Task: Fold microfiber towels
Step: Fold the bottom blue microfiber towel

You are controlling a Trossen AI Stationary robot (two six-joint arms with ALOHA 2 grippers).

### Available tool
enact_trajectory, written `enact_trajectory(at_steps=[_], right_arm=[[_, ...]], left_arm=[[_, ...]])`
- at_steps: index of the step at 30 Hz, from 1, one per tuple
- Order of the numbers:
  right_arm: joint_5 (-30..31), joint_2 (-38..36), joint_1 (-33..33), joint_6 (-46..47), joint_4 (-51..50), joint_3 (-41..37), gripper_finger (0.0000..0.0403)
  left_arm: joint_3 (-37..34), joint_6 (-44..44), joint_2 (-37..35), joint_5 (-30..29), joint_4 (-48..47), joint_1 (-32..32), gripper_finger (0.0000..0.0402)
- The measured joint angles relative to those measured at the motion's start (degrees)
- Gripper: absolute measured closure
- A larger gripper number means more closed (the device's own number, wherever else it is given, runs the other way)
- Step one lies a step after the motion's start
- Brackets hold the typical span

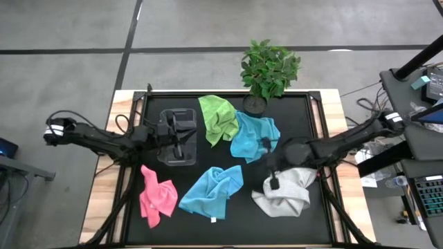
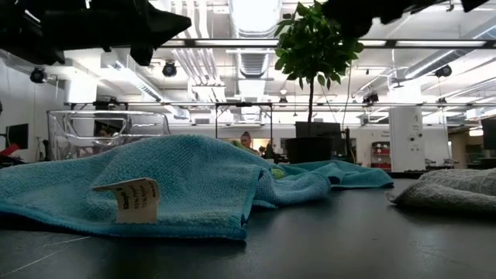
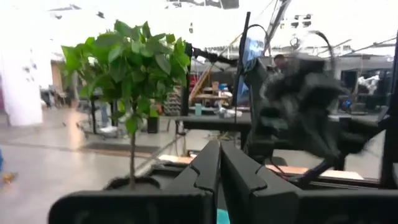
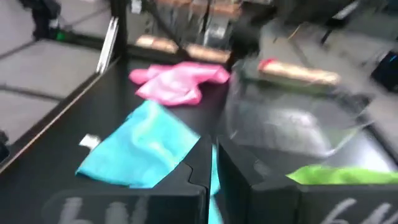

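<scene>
Left pincer (image 1: 181, 135): we see it over the bin (image 1: 178, 140), fingers (image 3: 208, 171) pressed together, holding nothing.
Bin: clear plastic, directly under the left pincer on the black tabletop (image 1: 304, 111).
Pink towel (image 1: 156, 195): crumpled, near the front edge, on the near side of the left pincer and well apart from it.
Front blue towel (image 1: 213, 190): bunched just right of the pink one, between the two pincers and nearer the front; we see its white label (image 2: 128, 198) in the low view.
Green towel (image 1: 217, 115): crumpled just right of the left pincer and the bin, touching the back blue towel.
Back blue towel (image 1: 254, 135): rumpled, just beside the right pincer, on its left.
Plant (image 1: 268, 69): potted, at the back edge, beyond the right pincer.
Right pincer (image 1: 271, 153): we see it above the back blue towel's right edge, fingers (image 4: 239, 174) pressed together, with nothing clearly held.
Grey-white towel (image 1: 284, 194): heaped just to the near side of the right pincer, below the right arm.
</scene>
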Motion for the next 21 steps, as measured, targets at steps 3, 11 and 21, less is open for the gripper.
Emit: enact_trajectory(at_steps=[3, 11, 21], right_arm=[[0.0, 4.6, 1.9, 0.9, 1.1, 3.2, 0.0385], [0.1, 14.9, 3.6, 0.8, -1.6, 10.4, 0.0385], [0.0, 25.2, 3.3, 6.4, -22.9, 24.2, 0.0380]], left_arm=[[0.0, 1.5, 0.3, 0.0, 1.6, 0.0, 0.0402], [-0.2, 1.5, -1.4, 0.0, 1.7, 0.0, 0.0402], [-0.2, 1.5, -1.3, 0.0, 1.8, 0.0, 0.0402]])
